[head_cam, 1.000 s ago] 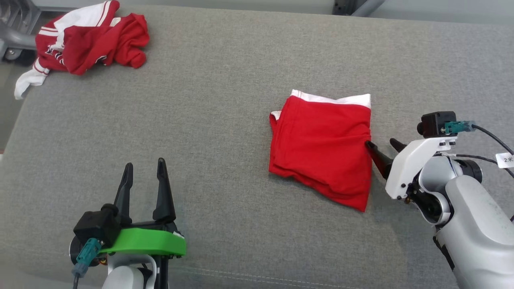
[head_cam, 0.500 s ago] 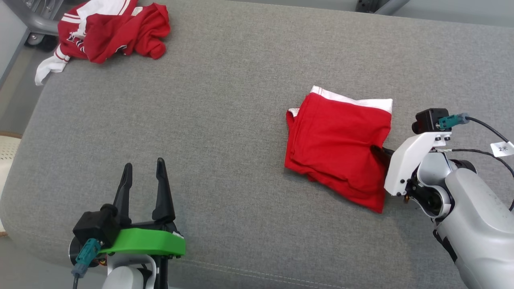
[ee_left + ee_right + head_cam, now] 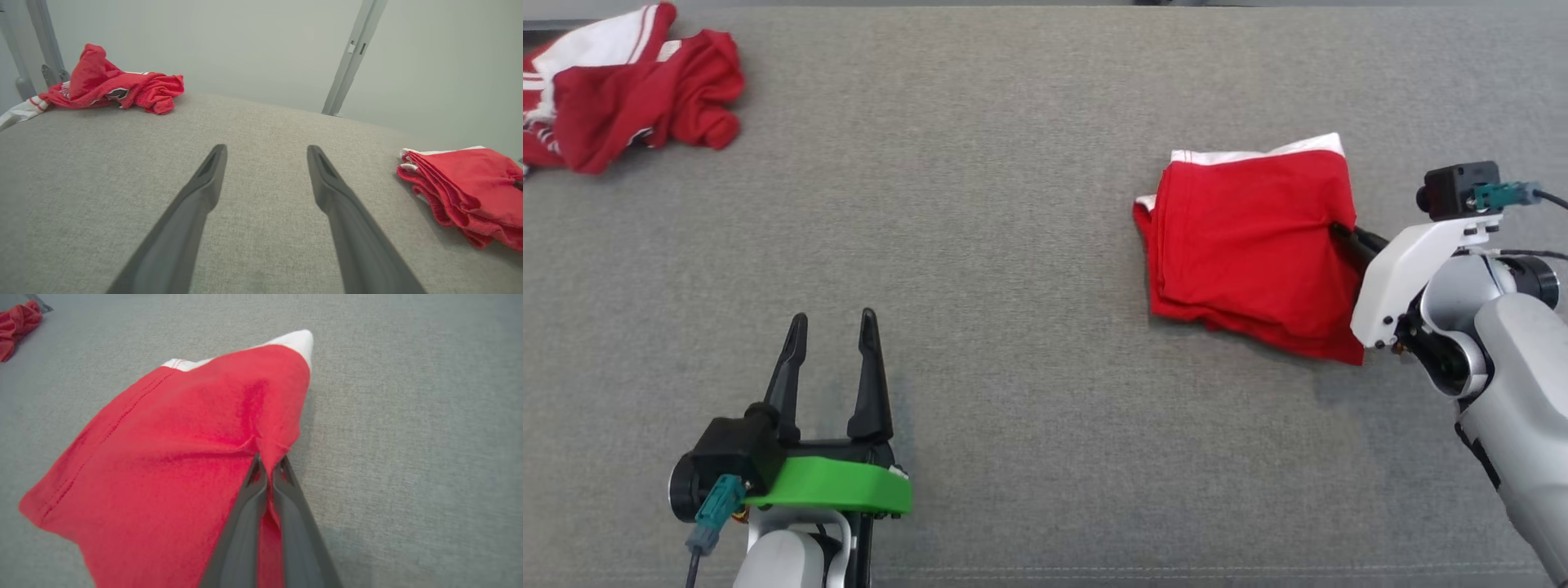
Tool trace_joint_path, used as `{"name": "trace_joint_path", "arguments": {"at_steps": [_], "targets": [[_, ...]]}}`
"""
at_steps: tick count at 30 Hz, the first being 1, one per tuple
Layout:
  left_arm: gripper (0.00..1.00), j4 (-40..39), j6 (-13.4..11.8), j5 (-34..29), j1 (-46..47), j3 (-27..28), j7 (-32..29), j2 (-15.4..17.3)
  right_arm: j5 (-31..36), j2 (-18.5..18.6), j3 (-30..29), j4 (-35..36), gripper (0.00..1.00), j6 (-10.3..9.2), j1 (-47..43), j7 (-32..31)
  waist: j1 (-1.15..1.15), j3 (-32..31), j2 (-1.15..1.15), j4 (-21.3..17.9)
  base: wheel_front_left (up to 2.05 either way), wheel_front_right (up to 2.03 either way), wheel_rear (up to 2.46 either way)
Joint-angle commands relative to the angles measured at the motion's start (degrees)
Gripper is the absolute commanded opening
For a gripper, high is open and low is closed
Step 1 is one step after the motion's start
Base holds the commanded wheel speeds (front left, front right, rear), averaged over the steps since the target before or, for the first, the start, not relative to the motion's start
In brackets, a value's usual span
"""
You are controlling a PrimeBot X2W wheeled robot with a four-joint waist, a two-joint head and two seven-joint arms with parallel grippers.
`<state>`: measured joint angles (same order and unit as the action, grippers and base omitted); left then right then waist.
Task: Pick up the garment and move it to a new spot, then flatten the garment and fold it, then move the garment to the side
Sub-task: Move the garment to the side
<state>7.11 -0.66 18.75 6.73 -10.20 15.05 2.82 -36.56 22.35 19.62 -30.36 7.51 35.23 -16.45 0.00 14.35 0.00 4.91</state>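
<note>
While the right gripper (image 3: 267, 463) has its two dark fingers pressed together on a pinch of red cloth, the folded garment (image 3: 1250, 245) lies on the gray cushion (image 3: 1013, 204), toward the right side of the head view. Grip is at the garment's right edge, approx halfway along it. In the right wrist view a small ridge of fabric bunches up just ahead of the fingertips, and cloth shows btw the fingers lower down too. Garment is folded into a rough rectangle, several layers stacked, w/ a white band (image 3: 1258, 153) along its far edge and a bit of white at the far-left corner. Can't tell for sure whether the pinched edge is raised off the cushion. The left part lies flat.

Over on the other side, the left gripper (image 3: 832, 318) sits at lower left of the head view, fingers spread wide, pointing away from the robot, holding nothing. In the left wrist view they reach out over bare cushion, w/ the folded garment off to the right, well apart.

A crumpled heap of clothes (image 3: 629, 98), red w/ white stripes, sits at the far-left corner of the cushion, well apart from both grippers. Behind the cushion, in the left wrist view, a gray metal post (image 3: 351, 57) slants up against a pale wall (image 3: 245, 41).
</note>
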Motion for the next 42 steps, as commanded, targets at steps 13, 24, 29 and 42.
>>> {"name": "trace_joint_path", "arguments": {"at_steps": [13, 24, 29, 42], "targets": [[1.0, 0.91, 3.17, -6.3, 6.85, -1.88, 0.07, 1.59, 0.21, 0.53, -1.81, -4.36, 0.0, -0.04, 7.24, 4.38, 0.0, 9.09, 0.0, -18.65, 0.0, 0.0, 0.0], [1.0, -0.32, 3.28, -7.71, 9.15, -3.17, -0.61, 3.19, 2.9, 1.64, 0.13, -10.39, 0.0, -0.05, 13.87, 8.84, 0.0, 12.21, 0.0, -18.69, 0.0, 0.0, 0.0], [1.0, -1.75, 2.62, -7.82, 9.24, -3.0, -1.13, 3.79, 5.44, 4.13, 0.42, -14.23, 0.0, -0.05, 18.37, 10.2, 0.0, 13.6, 0.0, -16.57, 0.0, 0.0, 0.0], [1.0, -5.79, 1.8, -8.27, 9.41, -3.6, -2.33, 4.85, 15.53, 13.36, -0.73, -25.91, 0.0, -0.07, 28.75, 14.27, 0.0, 18.15, 0.0, -10.89, 0.0, 0.0, 0.0]]}}
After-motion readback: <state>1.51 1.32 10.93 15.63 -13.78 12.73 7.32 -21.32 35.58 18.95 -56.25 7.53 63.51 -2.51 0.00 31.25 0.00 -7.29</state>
